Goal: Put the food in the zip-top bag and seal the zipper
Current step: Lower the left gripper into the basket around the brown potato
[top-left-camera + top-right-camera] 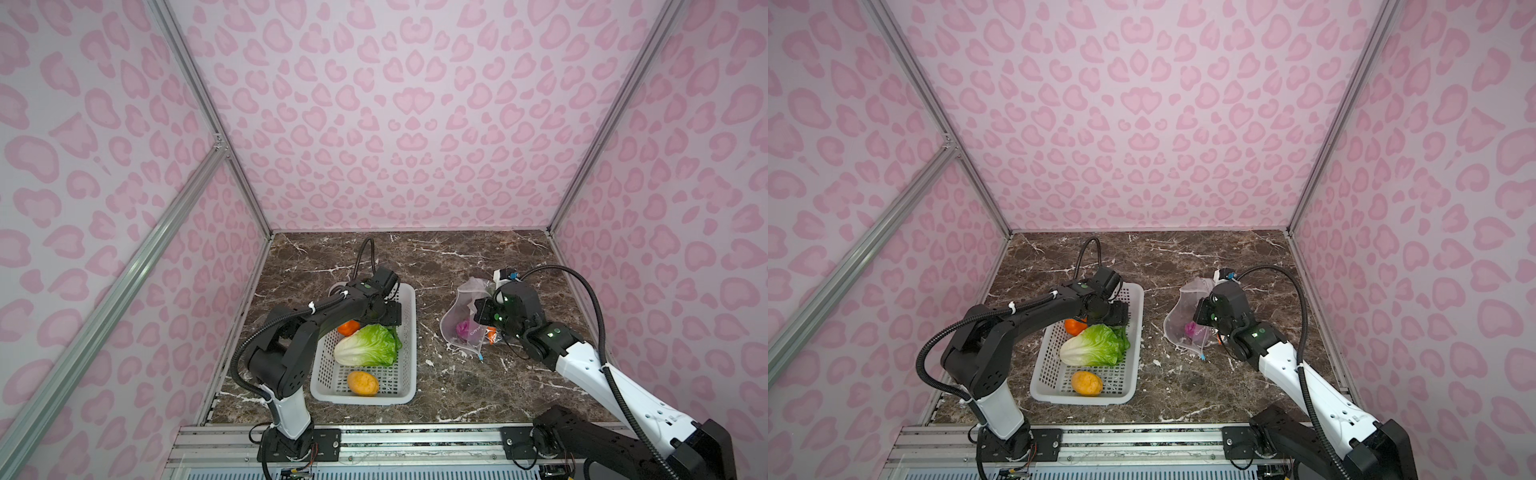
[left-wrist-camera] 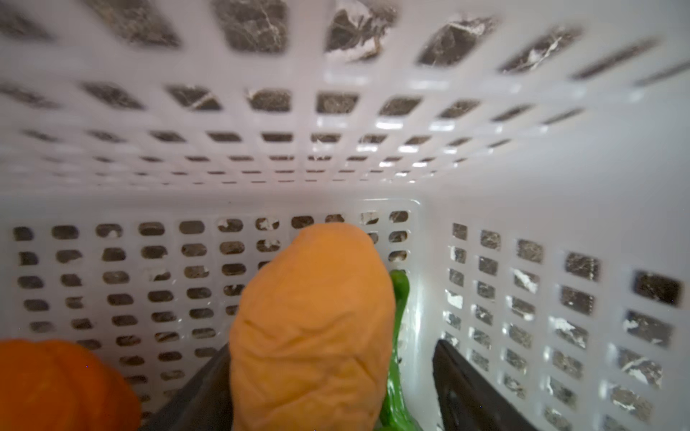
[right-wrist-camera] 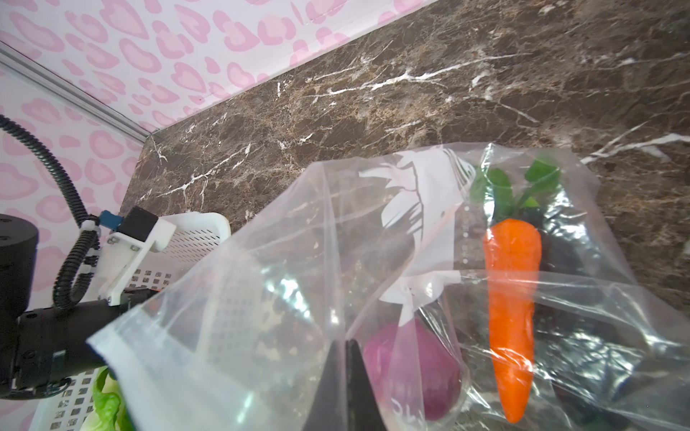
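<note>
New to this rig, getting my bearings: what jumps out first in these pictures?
The green-white lettuce lies in the white basket, left of centre. The left gripper reaches into the basket's far end, jaws open astride a pale orange piece. The right gripper pinches the clear zip-top bag, with a carrot and purple onion inside.

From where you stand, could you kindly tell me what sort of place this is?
Probably a robot test booth, not a real kitchen: pink heart-print wall panels on aluminium framing enclose a brown marble-look tabletop, and a toy green-white lettuce head lies in a white perforated plastic basket.
</note>
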{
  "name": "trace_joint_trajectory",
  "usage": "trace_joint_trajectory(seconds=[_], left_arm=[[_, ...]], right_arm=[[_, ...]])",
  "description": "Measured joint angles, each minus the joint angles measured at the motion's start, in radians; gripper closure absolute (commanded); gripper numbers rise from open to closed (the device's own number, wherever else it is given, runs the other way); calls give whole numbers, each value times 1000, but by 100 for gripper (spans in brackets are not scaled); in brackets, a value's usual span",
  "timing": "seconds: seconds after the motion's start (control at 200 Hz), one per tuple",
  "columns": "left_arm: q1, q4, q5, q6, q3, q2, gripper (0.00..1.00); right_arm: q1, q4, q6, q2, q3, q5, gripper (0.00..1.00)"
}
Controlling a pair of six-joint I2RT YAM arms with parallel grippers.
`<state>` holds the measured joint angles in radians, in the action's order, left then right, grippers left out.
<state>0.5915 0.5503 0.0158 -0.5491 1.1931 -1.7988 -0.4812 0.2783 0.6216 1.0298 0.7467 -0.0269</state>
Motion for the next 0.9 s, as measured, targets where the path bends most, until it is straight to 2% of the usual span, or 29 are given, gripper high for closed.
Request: trace_joint_trajectory(seconds=[0.21, 0.705, 0.9], left_arm=[[4, -3, -19, 1, 42, -63, 19], [1, -7, -224, 26, 89, -60, 18], [-2, -27, -232, 26, 119, -114, 18]], right_arm=[[0, 1, 0, -13, -3, 1, 100], [1, 3, 0, -10, -14, 4, 100], [1, 2, 0, -6, -14, 4, 100]])
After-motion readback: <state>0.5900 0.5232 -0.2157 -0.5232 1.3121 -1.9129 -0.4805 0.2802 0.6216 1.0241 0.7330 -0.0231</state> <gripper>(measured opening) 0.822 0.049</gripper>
